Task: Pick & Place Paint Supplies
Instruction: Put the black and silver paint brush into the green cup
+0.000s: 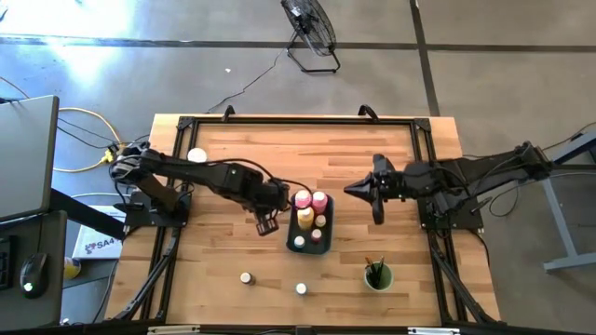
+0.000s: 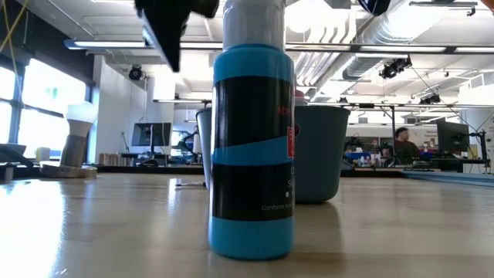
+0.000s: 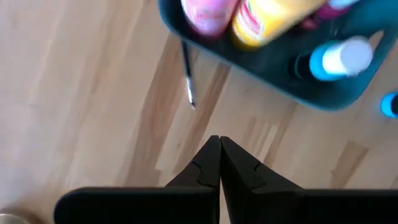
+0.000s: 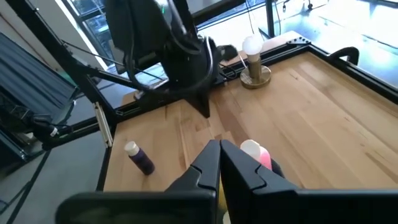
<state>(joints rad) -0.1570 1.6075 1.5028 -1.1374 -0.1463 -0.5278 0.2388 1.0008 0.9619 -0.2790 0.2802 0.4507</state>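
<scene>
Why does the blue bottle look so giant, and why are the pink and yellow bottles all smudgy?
In the low view the blue-and-black paint bottle stands right in front of the camera, so it fills the picture. In the left wrist view the pink squeeze bottle and yellow squeeze bottle look blurred, while the shut left gripper looks sharp.

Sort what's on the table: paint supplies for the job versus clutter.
Job: pink bottles, yellow bottle, small jars, loose paintbrush, brushes in cup, tray, green cup.
Clutter: white-topped wooden stand.
</scene>
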